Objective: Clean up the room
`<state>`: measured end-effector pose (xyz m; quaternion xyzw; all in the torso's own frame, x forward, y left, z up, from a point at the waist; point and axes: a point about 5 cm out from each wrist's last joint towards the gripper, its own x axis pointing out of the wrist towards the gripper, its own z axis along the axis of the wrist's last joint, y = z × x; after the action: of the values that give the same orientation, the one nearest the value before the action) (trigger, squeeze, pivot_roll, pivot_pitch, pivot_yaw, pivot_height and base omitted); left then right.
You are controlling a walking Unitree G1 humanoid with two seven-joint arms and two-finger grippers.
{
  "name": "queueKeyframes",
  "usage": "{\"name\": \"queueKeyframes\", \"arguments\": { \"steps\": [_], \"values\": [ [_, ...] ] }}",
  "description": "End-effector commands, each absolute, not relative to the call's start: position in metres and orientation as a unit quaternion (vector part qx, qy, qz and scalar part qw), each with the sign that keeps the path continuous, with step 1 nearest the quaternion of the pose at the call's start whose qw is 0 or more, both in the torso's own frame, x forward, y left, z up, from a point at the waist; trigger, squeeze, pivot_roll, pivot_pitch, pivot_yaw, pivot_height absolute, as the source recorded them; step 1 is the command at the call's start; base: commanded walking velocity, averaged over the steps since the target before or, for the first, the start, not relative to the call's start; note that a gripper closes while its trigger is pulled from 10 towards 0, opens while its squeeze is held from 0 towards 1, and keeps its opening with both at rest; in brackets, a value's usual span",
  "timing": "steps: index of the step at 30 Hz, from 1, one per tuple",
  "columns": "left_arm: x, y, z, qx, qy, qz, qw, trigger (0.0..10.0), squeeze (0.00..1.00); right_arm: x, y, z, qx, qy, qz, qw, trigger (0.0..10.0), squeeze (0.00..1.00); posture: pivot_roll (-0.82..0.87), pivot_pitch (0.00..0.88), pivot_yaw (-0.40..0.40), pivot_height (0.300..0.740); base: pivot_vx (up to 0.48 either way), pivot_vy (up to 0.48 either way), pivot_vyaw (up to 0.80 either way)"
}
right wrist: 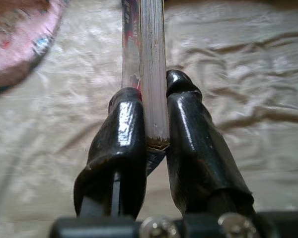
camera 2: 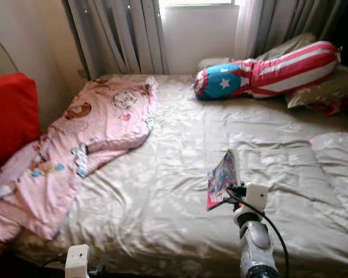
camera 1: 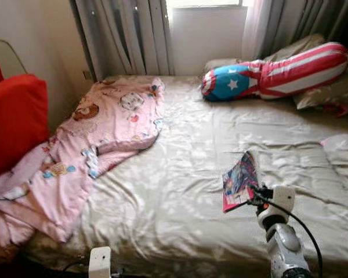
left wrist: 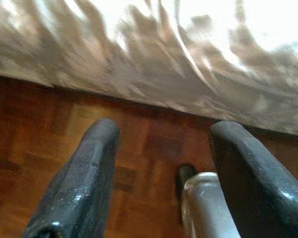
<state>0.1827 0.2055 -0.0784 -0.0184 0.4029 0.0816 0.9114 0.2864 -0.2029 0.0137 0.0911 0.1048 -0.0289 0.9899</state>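
Beige bed (camera 1: 180,191) fills the room under curtains (camera 1: 124,35). Right gripper (right wrist: 156,124) clamps a book (camera 1: 240,180), long axis pointing away. Left gripper (left wrist: 161,168) is wide.

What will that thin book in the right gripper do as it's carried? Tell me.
The book is thin, pinched at one edge between the right gripper fingers, so it will probably be light. Its loose cover may flop open. Its glossy cover might slip if the grip loosens over the bed.

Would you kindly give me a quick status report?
Right gripper shut on book, held above bed. Left gripper open, idle by floor. Pink blanket still rumpled.
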Motion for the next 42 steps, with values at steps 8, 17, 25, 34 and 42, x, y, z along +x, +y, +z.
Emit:
{"name": "queueKeyframes", "arguments": {
  "steps": [8, 17, 25, 34, 42],
  "values": [
    [0.1810, 0.2101, -0.0790, -0.013, 0.412, 0.082, 0.907, 10.0, 0.00, 0.2909, -0.2035, 0.0208, 0.091, 0.084, -0.033, 0.992, 10.0, 0.00, -0.12, 0.000, 0.018, 0.740, 0.000, -0.480, 0.00],
    [0.1804, 0.2111, -0.0792, -0.012, 0.414, 0.082, 0.906, 10.0, 0.00, 0.2892, -0.2042, 0.0189, 0.092, 0.087, -0.038, 0.991, 10.0, 0.00, -0.12, 0.000, 0.022, 0.740, 0.000, -0.480, 0.00],
    [0.1835, 0.2085, -0.0779, -0.019, 0.407, 0.080, 0.910, 10.0, 0.00, 0.2872, -0.2058, 0.0162, 0.091, 0.095, -0.043, 0.990, 10.0, 0.00, -0.12, 0.000, 0.020, 0.740, 0.000, -0.108, 0.00],
    [0.1841, 0.2075, -0.0779, -0.021, 0.407, 0.079, 0.910, 10.0, 0.00, 0.2862, -0.2045, 0.0140, 0.092, 0.103, -0.040, 0.990, 10.0, 0.00, -0.12, 0.000, 0.018, 0.740, 0.000, 0.000, 0.00],
    [0.1850, 0.2054, -0.0780, -0.024, 0.408, 0.079, 0.909, 10.0, 0.00, 0.2854, -0.2017, 0.0121, 0.093, 0.108, -0.037, 0.989, 10.0, 0.00, -0.12, 0.000, 0.017, 0.740, 0.000, 0.180, 0.00]
  ]
}}
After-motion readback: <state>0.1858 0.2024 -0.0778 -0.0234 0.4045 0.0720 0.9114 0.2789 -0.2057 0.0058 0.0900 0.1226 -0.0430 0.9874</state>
